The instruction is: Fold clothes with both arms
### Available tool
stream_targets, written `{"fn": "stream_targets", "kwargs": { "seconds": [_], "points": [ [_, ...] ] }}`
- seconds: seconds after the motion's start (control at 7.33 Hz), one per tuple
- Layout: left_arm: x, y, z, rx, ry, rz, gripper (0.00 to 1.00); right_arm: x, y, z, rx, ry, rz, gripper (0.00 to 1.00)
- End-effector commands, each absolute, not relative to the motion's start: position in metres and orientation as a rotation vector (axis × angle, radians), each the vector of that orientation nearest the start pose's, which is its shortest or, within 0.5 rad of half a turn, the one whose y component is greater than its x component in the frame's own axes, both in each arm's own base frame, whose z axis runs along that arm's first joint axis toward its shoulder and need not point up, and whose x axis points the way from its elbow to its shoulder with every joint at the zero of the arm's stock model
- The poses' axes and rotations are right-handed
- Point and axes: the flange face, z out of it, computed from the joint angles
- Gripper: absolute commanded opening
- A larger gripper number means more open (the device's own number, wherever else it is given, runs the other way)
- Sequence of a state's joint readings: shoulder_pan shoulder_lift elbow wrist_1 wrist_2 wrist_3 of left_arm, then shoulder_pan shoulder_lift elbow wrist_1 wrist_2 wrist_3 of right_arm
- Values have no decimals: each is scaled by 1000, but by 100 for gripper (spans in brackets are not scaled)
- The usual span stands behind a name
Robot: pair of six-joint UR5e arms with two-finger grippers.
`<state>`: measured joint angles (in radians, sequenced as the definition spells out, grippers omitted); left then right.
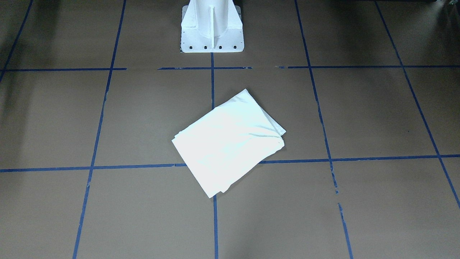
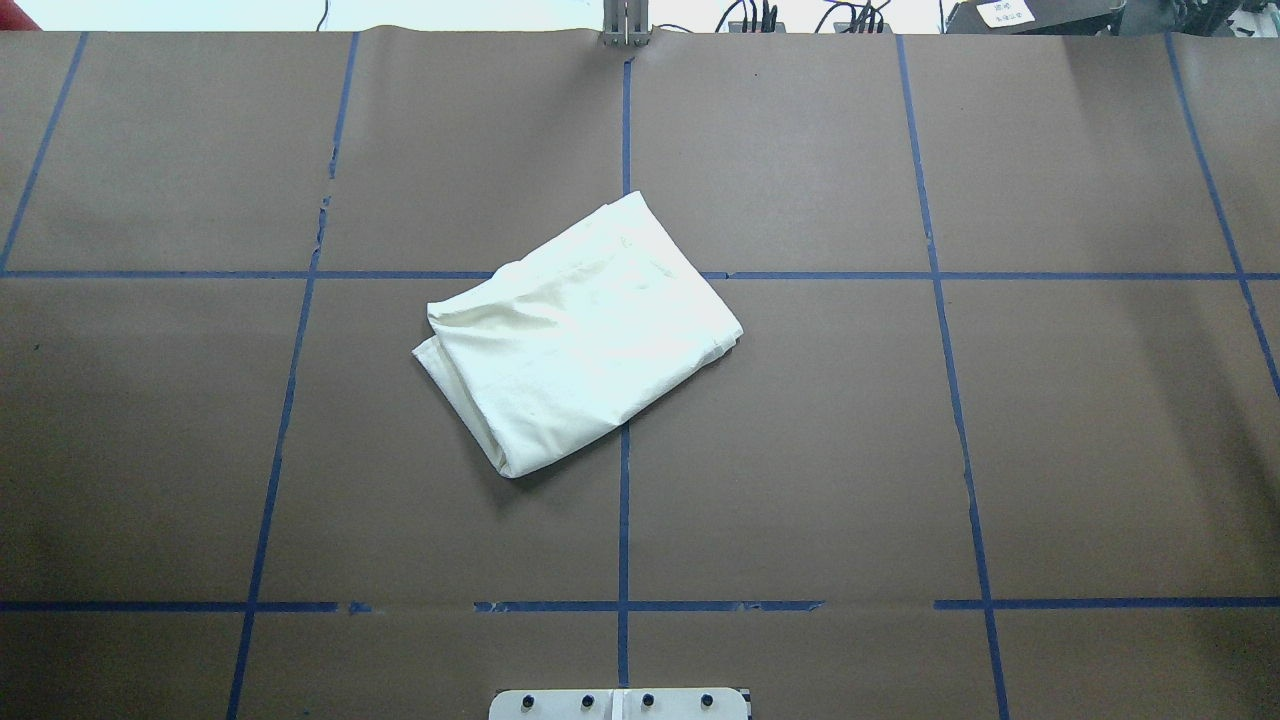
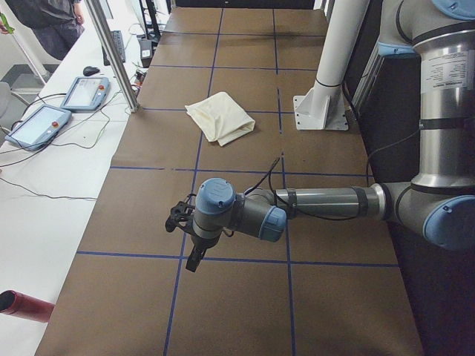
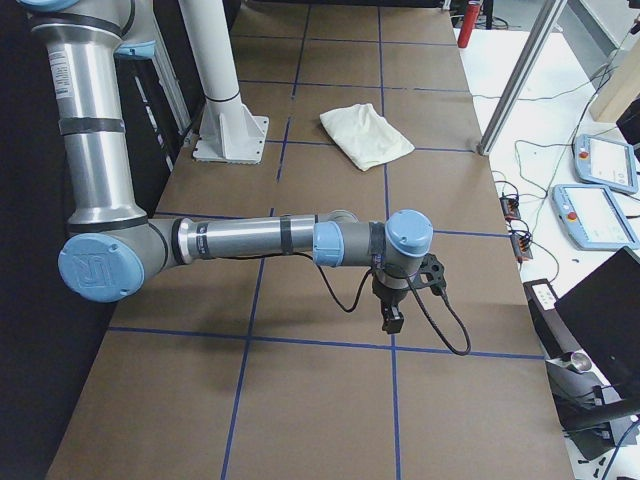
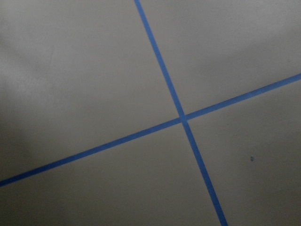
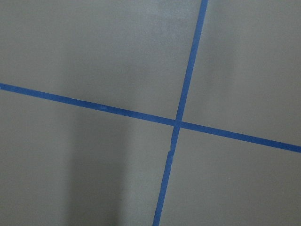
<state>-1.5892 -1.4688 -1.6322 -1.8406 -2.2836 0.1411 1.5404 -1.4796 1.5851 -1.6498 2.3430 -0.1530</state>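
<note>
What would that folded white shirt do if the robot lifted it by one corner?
The shirt would probably droop and unfold: its layers lie loose, with creases and staggered edges. It looks like light, thin cloth. Pushed, it would likely bunch rather than slide on the brown table.

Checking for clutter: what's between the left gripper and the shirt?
Just bare table and blue tape lines separate left gripper and shirt, per the exterior left view.

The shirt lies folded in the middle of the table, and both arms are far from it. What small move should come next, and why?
Probably bring the left gripper toward the rumpled edge of the shirt. It is already a compact rectangle; only that edge, on the robot's left, looks bunched.
</note>
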Motion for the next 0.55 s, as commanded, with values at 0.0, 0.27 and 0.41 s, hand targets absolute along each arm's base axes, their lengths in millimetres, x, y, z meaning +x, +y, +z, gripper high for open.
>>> {"fn": "stream_targets", "kwargs": {
  "seconds": [0.0,0.27,0.41],
  "points": [
    [-76,-451,621,99,708,134,100,52,-527,616,69,-794,-168,100],
    [-73,-447,616,82,716,131,100,53,-527,618,66,-793,-167,100],
    [-72,-447,620,76,716,130,100,54,-523,623,59,-793,-160,100]
  ]
}}
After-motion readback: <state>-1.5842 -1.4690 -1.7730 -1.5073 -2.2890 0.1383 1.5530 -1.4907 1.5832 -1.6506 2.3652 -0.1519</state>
